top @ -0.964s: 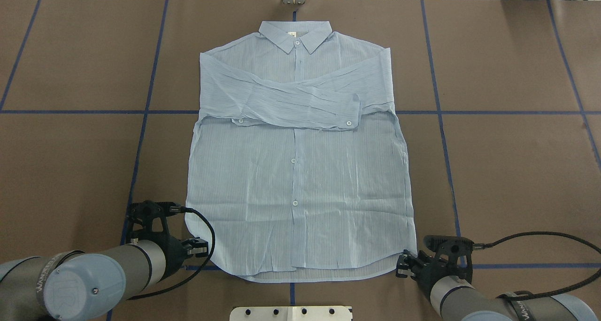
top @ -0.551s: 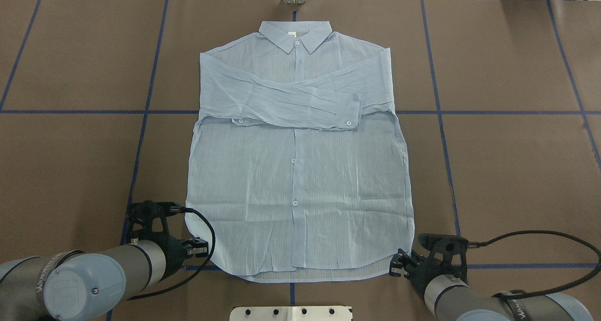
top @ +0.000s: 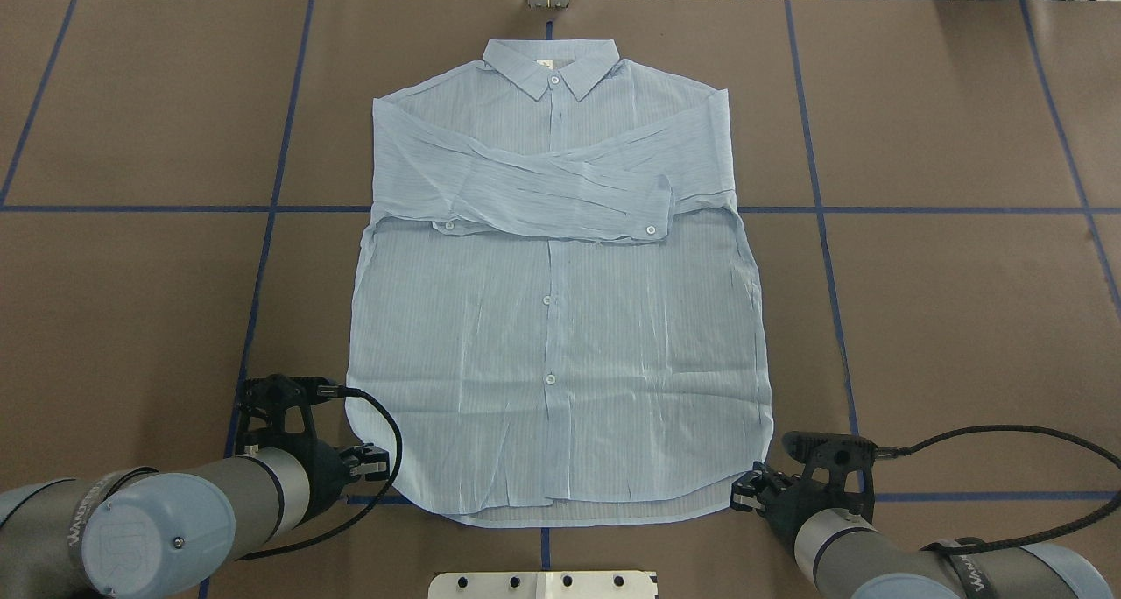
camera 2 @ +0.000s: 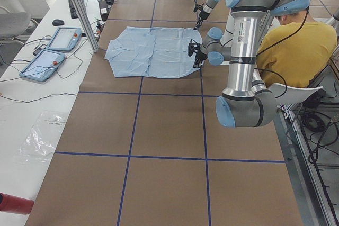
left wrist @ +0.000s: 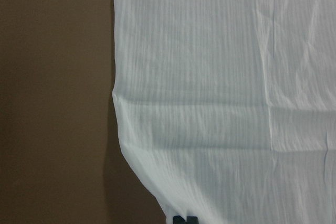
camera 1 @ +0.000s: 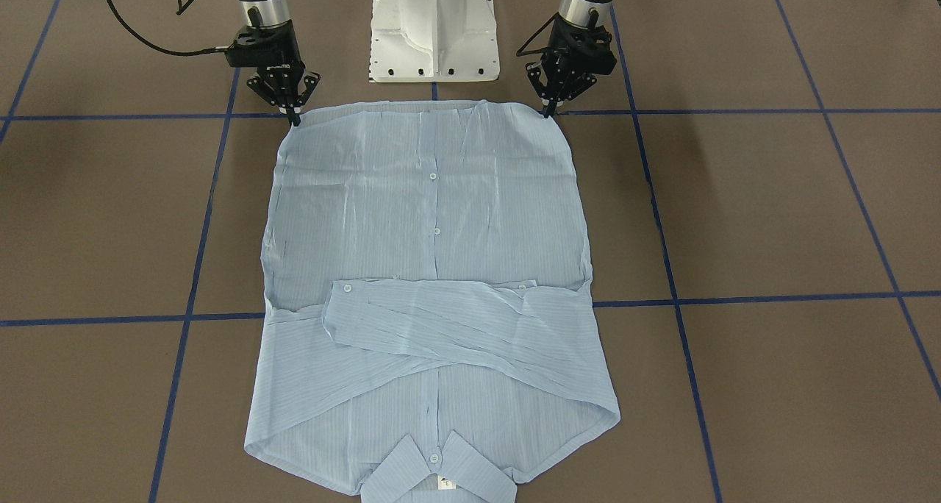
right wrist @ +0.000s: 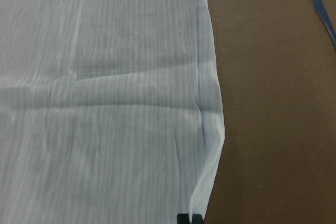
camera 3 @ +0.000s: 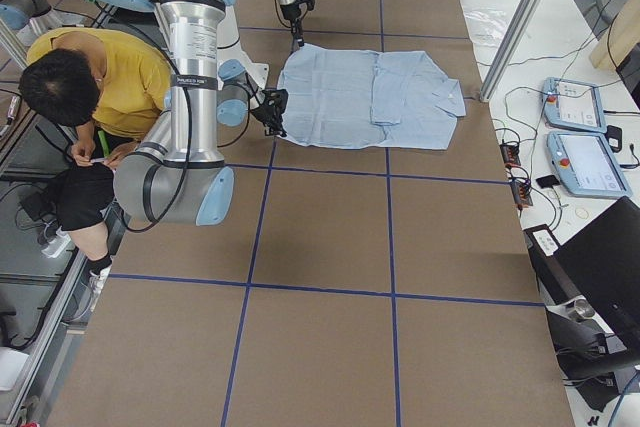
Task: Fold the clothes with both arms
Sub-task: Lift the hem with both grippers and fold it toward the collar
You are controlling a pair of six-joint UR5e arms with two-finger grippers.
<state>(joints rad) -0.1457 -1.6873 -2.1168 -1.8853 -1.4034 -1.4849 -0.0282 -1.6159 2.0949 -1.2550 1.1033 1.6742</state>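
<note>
The pale blue shirt (top: 552, 319) lies flat, button side up, on the brown worktop (top: 963, 319), with its collar (top: 552, 65) away from the robot and both sleeves folded across the chest. The left claw (camera 1: 548, 109) is clenched on the hem corner on its side. The right claw (camera 1: 294, 117) pinches the opposite hem corner, where the cloth rises in a small ridge.

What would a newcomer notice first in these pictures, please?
The pale blue shirt lies flat on the brown table, buttoned, with its sleeves folded across the chest. The left hand and right hand each pinch a corner of the hem nearest the robot.
</note>
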